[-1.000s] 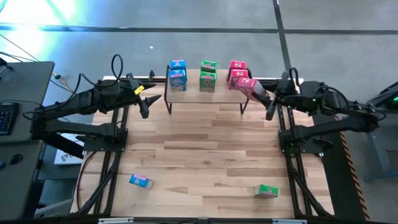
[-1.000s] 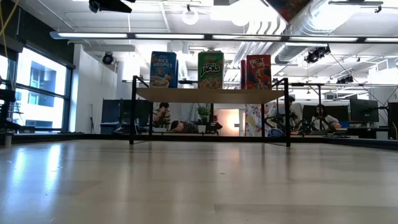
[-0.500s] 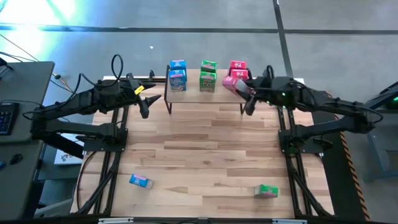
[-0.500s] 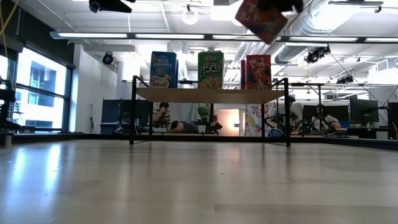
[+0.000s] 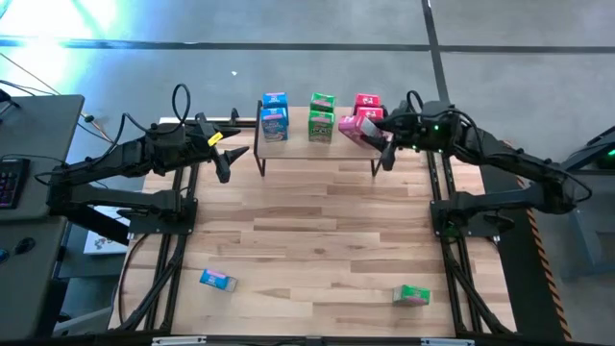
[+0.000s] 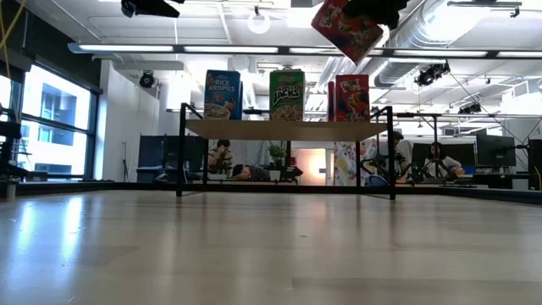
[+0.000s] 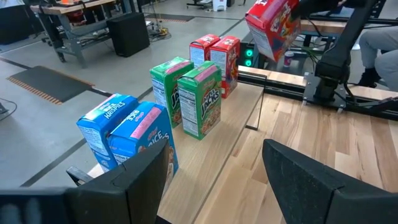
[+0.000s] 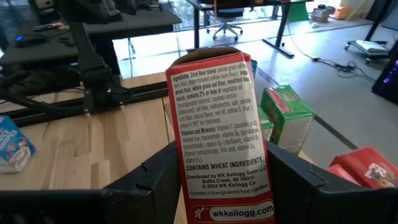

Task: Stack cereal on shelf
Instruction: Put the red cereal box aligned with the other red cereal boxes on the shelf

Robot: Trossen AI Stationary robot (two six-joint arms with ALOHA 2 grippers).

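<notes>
A pink-red cereal box (image 5: 355, 128), clamped tilted in the right gripper (image 5: 377, 135), hangs above the shelf (image 5: 332, 149) beside two red boxes (image 5: 365, 102); next, level and lower it. The left gripper (image 5: 223, 161) waits open nearby.

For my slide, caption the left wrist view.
Right gripper carries a red box above the shelf, where blue, green and red pairs stand.
</notes>
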